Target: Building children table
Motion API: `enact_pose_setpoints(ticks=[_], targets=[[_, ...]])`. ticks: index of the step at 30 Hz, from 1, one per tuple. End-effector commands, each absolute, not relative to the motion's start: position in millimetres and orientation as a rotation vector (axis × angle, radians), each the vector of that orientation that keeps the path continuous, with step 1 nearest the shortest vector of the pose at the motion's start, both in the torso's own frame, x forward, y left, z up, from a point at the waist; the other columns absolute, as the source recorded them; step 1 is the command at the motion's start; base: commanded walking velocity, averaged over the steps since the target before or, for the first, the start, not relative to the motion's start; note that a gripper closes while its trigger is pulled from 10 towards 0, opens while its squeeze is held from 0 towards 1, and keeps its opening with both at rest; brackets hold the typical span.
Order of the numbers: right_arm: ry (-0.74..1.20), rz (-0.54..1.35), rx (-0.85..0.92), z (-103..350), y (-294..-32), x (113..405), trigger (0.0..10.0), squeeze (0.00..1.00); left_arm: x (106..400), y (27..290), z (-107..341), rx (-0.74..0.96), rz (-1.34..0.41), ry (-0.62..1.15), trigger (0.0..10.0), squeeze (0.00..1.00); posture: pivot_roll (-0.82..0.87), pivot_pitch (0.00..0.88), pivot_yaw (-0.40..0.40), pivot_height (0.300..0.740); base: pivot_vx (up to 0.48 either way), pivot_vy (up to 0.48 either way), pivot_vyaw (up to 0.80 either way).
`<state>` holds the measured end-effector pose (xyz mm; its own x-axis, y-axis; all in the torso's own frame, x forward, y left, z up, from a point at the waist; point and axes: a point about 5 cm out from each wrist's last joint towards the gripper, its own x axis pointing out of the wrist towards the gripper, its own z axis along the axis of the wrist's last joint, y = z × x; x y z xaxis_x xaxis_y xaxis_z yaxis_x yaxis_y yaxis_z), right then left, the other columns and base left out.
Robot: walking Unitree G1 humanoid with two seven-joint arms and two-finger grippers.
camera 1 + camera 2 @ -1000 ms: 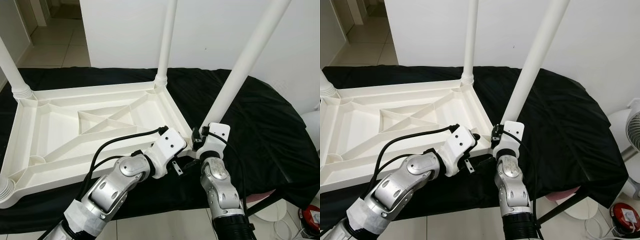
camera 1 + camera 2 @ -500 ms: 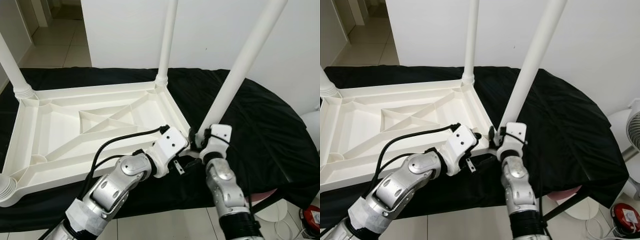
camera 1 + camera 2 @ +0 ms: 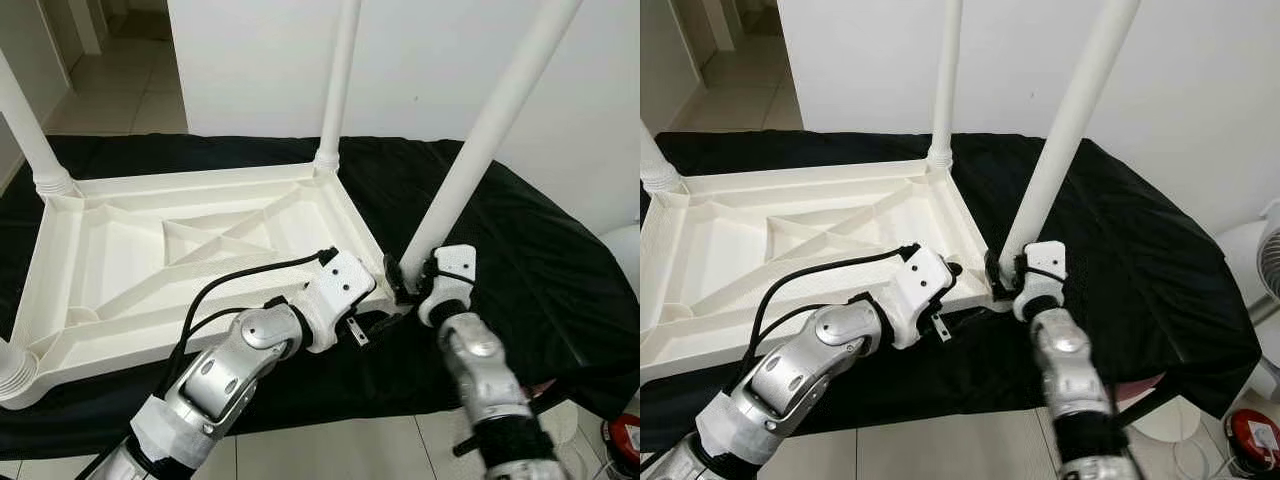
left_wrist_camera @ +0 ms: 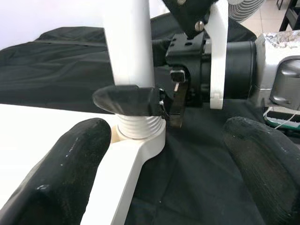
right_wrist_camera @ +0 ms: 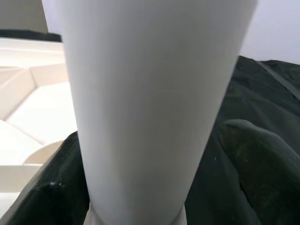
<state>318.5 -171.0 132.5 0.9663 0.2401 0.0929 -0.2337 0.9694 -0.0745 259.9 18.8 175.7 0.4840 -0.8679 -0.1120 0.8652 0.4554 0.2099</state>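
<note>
- Black fingers of your right gripper (image 3: pixel 408 283) stand open around the white leg (image 3: pixel 470 175) just above its threaded base, as the left wrist view shows.
- Beside it, your left gripper (image 4: pixel 159 159) sits with fingers spread wide, holding nothing, aimed at the same corner socket (image 4: pixel 140 138).
- Beyond both grippers, the upturned table top (image 3: pixel 130 260) lies on black cloth (image 3: pixel 520 250), three other legs standing.
- Judging by its lean, this leg may cross-thread or jam if you twist while it tilts; the unheld top could also slide.
</note>
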Motion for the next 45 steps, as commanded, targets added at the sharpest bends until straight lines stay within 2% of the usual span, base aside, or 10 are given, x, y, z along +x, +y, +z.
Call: enact_pose_setpoints(ticks=[1,17,19,21,26,31,33,39,40,45], targets=[[-0.093,0.331,-0.083,129.1,-173.4,321.5,10.0,0.00,258.1,14.3,175.3,0.249,-1.134,0.002,10.0,0.00,-0.02,0.000,-0.067,0.740,0.000,0.000,0.00],[-0.020,0.561,-0.173,123.7,-176.5,341.4,10.0,0.00,259.6,14.6,163.3,0.236,-1.124,0.051,10.0,0.00,0.00,0.000,-0.072,0.740,0.000,0.000,0.00],[-0.018,0.574,-0.172,122.8,-176.2,342.9,8.7,0.00,260.3,14.8,160.0,0.231,-1.115,0.061,10.0,0.00,0.00,0.000,-0.072,0.740,0.000,0.000,0.00],[-0.014,0.588,-0.179,121.1,-175.7,344.5,5.5,0.00,261.9,14.9,154.6,0.223,-1.097,0.071,10.0,0.00,0.01,0.000,-0.074,0.740,0.000,0.000,0.00],[-0.013,0.601,-0.183,120.0,-177.0,346.8,5.0,0.00,262.4,14.9,150.6,0.217,-1.086,0.081,10.0,0.00,0.01,0.000,-0.074,0.740,0.000,0.000,0.00],[-0.008,0.605,-0.189,118.7,-179.0,347.4,2.3,0.00,262.4,14.7,151.0,0.215,-1.086,0.082,10.0,0.00,0.01,0.000,-0.074,0.740,0.000,0.000,0.00],[0.000,0.607,-0.182,116.3,-180.4,346.7,0.0,0.00,262.8,14.6,151.1,0.215,-1.087,0.081,10.0,0.00,0.01,0.000,-0.074,0.740,0.000,0.000,0.00],[0.020,0.601,-0.165,110.7,-181.4,344.6,0.0,0.00,262.9,14.8,151.3,0.215,-1.087,0.079,10.0,0.00,0.01,0.000,-0.077,0.740,0.000,0.000,0.00],[0.044,0.574,-0.129,105.9,-181.9,343.6,10.0,0.00,262.7,14.7,151.5,0.214,-1.087,0.077,10.0,0.00,0.01,0.000,-0.082,0.740,0.000,0.000,0.00],[0.087,0.522,-0.094,97.1,-180.7,342.5,10.0,0.00,262.5,14.7,151.4,0.210,-1.088,0.074,10.0,0.00,0.01,0.000,-0.083,0.740,0.000,0.000,0.00]])
